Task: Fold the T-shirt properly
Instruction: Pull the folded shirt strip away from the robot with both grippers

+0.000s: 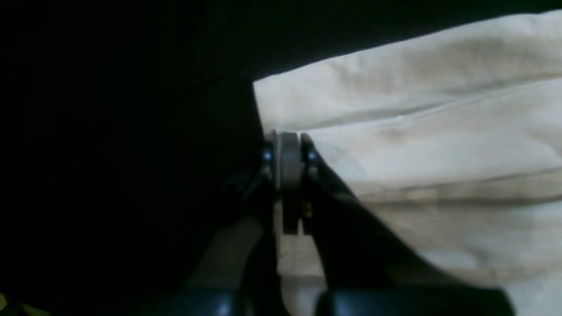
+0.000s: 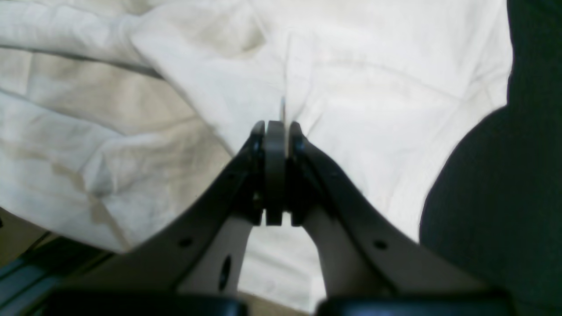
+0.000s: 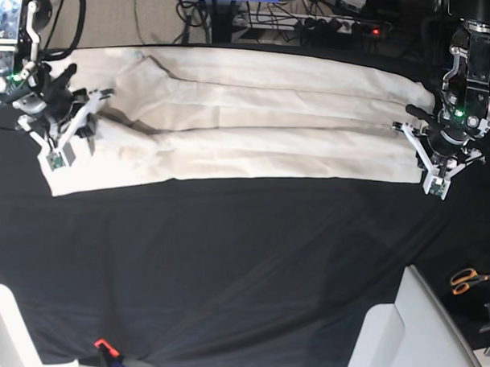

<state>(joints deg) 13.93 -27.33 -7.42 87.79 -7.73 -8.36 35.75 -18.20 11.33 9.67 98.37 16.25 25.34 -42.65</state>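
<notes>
Since the T-shirt [image 3: 255,123] is already a long band, its long axis runs straight from one claw to the other across the far part of the black tabletop [image 3: 226,263]. Right claw [image 2: 275,131] is clenched on cloth at one end of the shirt; left claw [image 1: 287,142] is clenched at the opposite end's corner, apparently pinching the edge. Neither is nearer the middle. My read: the next fold means carrying one end lengthwise toward the other.
</notes>
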